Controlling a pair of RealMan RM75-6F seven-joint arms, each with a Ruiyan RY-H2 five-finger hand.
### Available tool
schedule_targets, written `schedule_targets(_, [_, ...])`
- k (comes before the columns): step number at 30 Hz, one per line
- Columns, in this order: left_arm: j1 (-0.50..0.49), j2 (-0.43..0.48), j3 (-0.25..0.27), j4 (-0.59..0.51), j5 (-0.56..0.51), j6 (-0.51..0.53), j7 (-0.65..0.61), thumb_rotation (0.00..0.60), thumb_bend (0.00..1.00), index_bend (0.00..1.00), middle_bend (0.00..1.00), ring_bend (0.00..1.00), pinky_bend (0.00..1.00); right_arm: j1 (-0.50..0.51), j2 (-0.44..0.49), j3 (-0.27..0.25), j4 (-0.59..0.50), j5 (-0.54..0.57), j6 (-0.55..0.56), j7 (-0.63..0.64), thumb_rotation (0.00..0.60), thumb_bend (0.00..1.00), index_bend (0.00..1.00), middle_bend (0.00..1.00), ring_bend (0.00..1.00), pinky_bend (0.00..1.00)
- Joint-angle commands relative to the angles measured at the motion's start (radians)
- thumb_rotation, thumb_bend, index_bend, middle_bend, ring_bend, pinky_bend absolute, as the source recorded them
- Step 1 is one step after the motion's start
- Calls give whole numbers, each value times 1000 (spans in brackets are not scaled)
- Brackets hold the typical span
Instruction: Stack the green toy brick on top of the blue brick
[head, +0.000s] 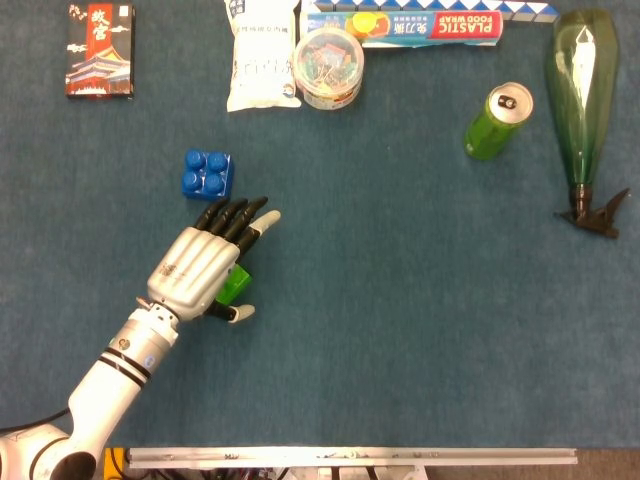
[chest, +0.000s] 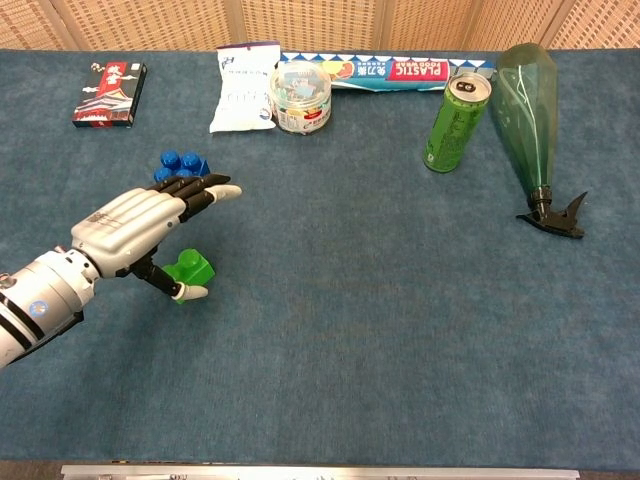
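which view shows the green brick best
The chest view. There the green brick sits mostly clear below the left hand, with its side, top and the thumb beside it visible. In the head view the left hand covers most of the green brick; only its right edge shows.

Site: robot test bench, likely lab | Evidence: blue felt-covered table (chest: 380, 330), metal rail (head: 350, 457) at near edge | Staged props beyond the left hand (head: 200, 272): plastic wrap box (head: 430, 26), green can (chest: 452, 121), snack bag (chest: 243, 88)

Green brick (head: 238, 283), blue brick (head: 207, 172), teal-blue table cloth (head: 400, 300) — silver left hand (head: 200, 270) with black fingers (head: 232, 213).
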Motion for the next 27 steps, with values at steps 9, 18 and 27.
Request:
schedule_targets(9, [4, -16, 3, 26, -22, 4, 4, 600, 24, 0, 0, 0, 28, 1, 1, 1, 2, 3, -8, 4, 600, 376, 482, 453, 329, 460])
schedule_targets(18, [15, -17, 10, 35, -25, 17, -13, 600, 24, 0, 0, 0, 29, 1, 0, 2, 3, 3, -9, 4, 600, 376, 481, 454, 328, 459])
schedule_targets(27, [28, -10, 16, 46, -33, 26, -31, 600, 24, 0, 0, 0, 29, 0, 0, 2, 3, 2, -10, 3, 600, 376, 482, 453, 328, 460])
